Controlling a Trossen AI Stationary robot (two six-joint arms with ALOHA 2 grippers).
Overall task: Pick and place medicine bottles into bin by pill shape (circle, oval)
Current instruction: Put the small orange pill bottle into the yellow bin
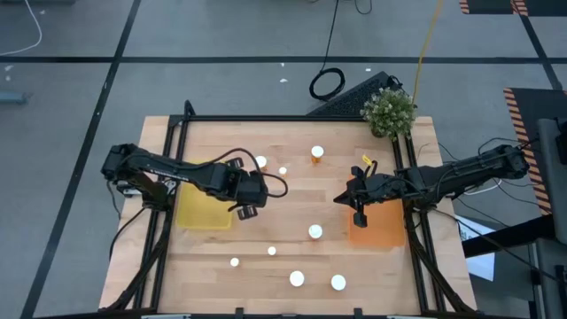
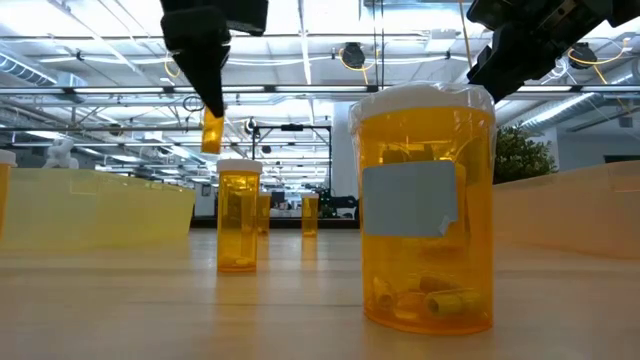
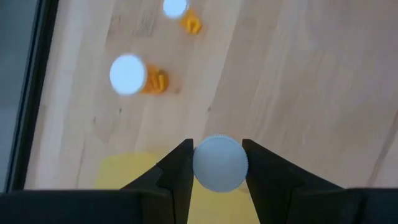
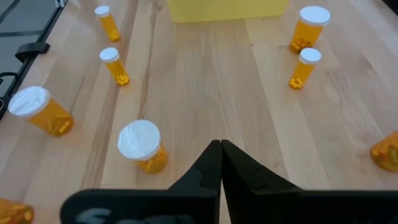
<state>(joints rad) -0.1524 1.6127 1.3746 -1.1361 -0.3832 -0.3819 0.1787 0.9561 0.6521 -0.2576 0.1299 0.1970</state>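
Blank pale label on nearest amber plastic white-capped medicine bottle [image 2: 425, 205]; no readable writing. Eight bottles standing on wooden table [image 1: 292, 155]. Left gripper [image 3: 217, 171] pinching ninth bottle [image 3: 219, 163] above yellow tray [image 1: 204, 211] edge. Right gripper [image 4: 221, 155] pressed together, empty, beside orange tray [image 1: 379, 232].

A light wooden worktop [image 1: 292, 177] framed by black rails stands on a grey floor [image 1: 221, 35] crossed by dark lines. A small green potted plant [image 1: 389, 111] sits at a far corner. Behind, a bright hall with ceiling lights [image 2: 315, 15] and metal beams [image 2: 300, 95].
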